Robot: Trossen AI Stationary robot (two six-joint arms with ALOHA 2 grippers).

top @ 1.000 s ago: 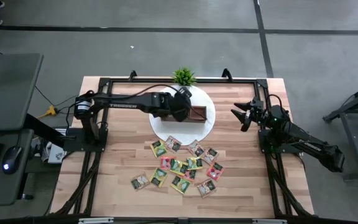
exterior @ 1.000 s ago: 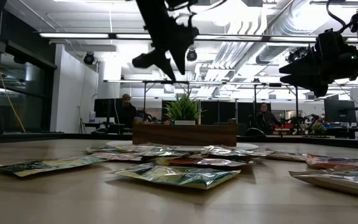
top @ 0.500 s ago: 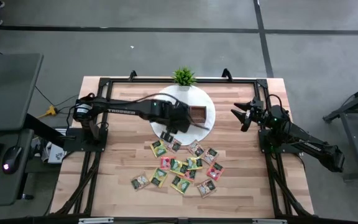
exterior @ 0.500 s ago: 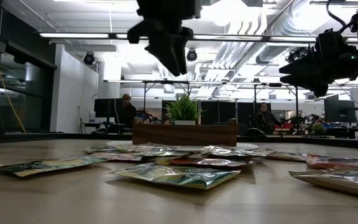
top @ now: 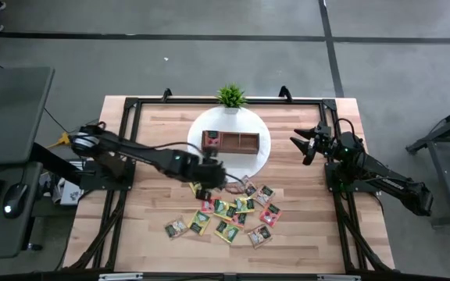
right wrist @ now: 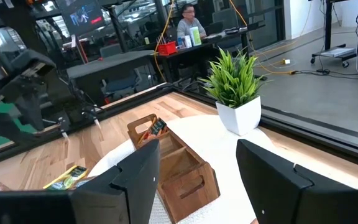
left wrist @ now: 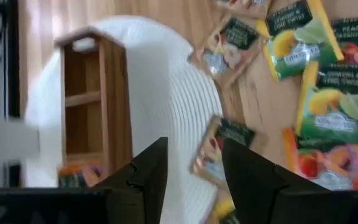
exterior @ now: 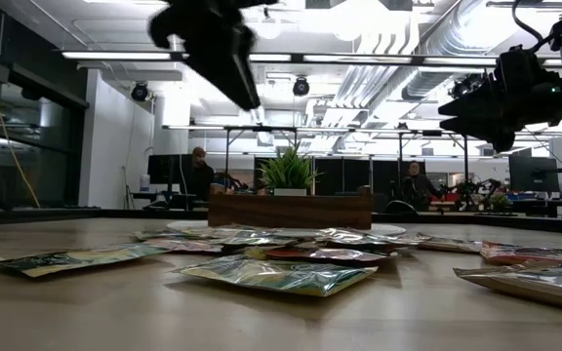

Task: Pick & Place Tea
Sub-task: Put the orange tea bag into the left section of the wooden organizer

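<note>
Several flat tea sachets (top: 229,207) in green, yellow and red-pink wrappers lie scattered on the wooden table, near of a white round plate (top: 262,152). A wooden tray (top: 230,142) stands on that plate, and one sachet (top: 212,139) sits in its left compartment. My left gripper (top: 209,178) hovers open over the far-left sachets, by the plate's near rim. In the left wrist view its fingers (left wrist: 194,171) frame a sachet (left wrist: 219,149) lying partly on the plate, apart from it. My right gripper (top: 301,145) waits open in the air right of the plate.
A small green potted plant (top: 230,97) stands at the plate's far edge, behind the tray. A black metal frame (top: 131,105) runs around the table's edges. Bare wood lies left of the sachets and along the near edge (top: 131,226). People sit in the room beyond (right wrist: 188,22).
My left gripper has drawn back from above the tray's left compartment toward the table's near edge, ending over the far-left sachets. The tray's left compartment, covered by the gripper before, now shows a sachet in it. The right arm has kept still.
</note>
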